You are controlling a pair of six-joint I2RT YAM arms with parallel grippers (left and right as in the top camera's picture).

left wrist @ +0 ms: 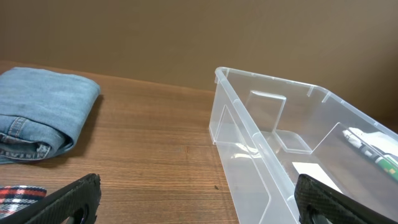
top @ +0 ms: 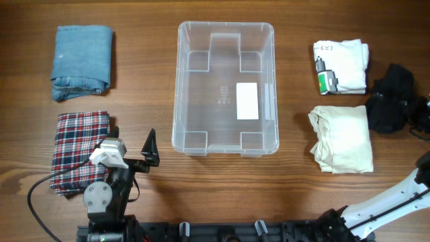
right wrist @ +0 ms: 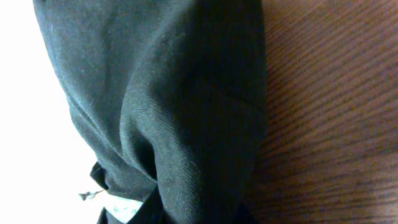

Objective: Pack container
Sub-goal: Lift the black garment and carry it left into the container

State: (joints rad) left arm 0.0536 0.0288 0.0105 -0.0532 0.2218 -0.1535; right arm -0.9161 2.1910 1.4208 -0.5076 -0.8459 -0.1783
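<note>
**Sitting mid-table: one clear container, five garments around it**

Container (top: pixel 181 87): one, centred on the wooden table (top: pixel 148 81), long side running away from the robot. Clear plastic, rectangular, rounded corners, a thicker rim all round. Wood grain shows through the base. Moulded raised blocks stand at the corners of the base and at the middle of the far end. One white label (top: pixel 247 101) lies right of centre on the base. The left wrist view shows the far left corner and rim (left wrist: pixel 267 78), walls see-through.

Garments, five, all but one folded and all on the table outside the container:
- jeans (top: pixel 82 62), one, far left
- plaid shirt (top: pixel 80 151), one, near left, red, white and dark check, partly under the left arm
- white shirt (top: pixel 344 66) with a green print, one, far right
- cream garment (top: pixel 342 138), one, near right
- black garment (top: pixel 390 94), one, at the right edge, bunched

Grippers, two:
- left gripper (top: pixel 132 142): jaws wide apart, holding nothing, well above the table between plaid shirt and container
- right gripper (top: pixel 418 114): at the black garment, dark on dark. Its wrist view is mostly filled with black cloth, and the jaws are closed on it.
</note>
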